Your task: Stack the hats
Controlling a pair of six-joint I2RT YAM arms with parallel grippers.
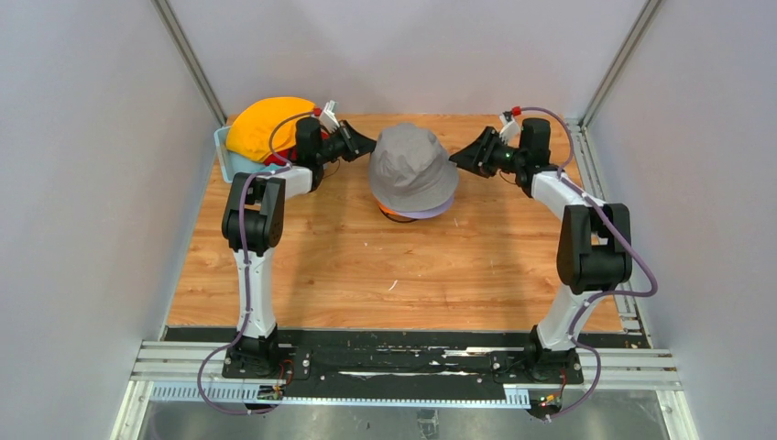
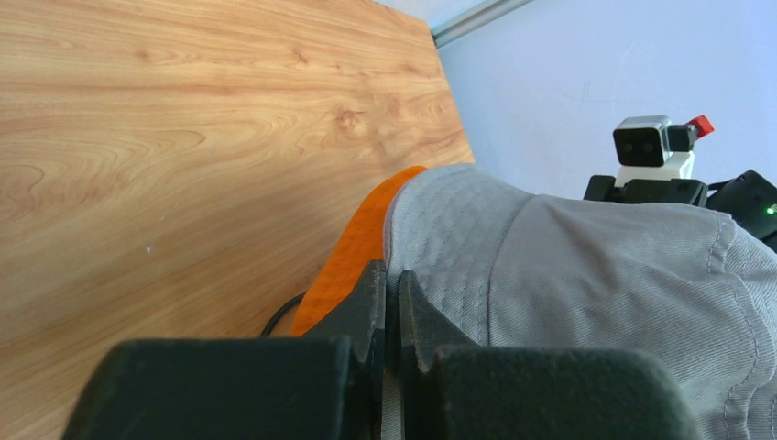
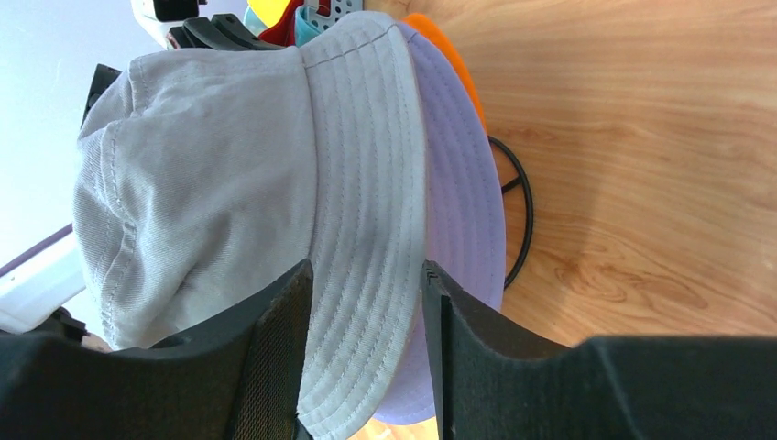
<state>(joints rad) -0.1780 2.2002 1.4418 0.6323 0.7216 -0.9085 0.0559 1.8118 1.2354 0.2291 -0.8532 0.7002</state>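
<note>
Hats sit in a stack between the two grippers: a grey hat on top, a lavender hat under it and an orange hat lowest. They rest over a black wire stand on the desk.

The left gripper is at the left edge of the grey hat's brim, its fingers pressed together. In its wrist view the grey brim lies just to the right of the tips and the orange brim just to the left. Whether any cloth is pinched between the fingers cannot be told.

The right gripper is at the opposite side with its jaws apart. The grey brim lies between its fingers, and the lavender brim shows just past one of them.

Behind the left gripper, a yellow hat tops a light blue basket.
</note>
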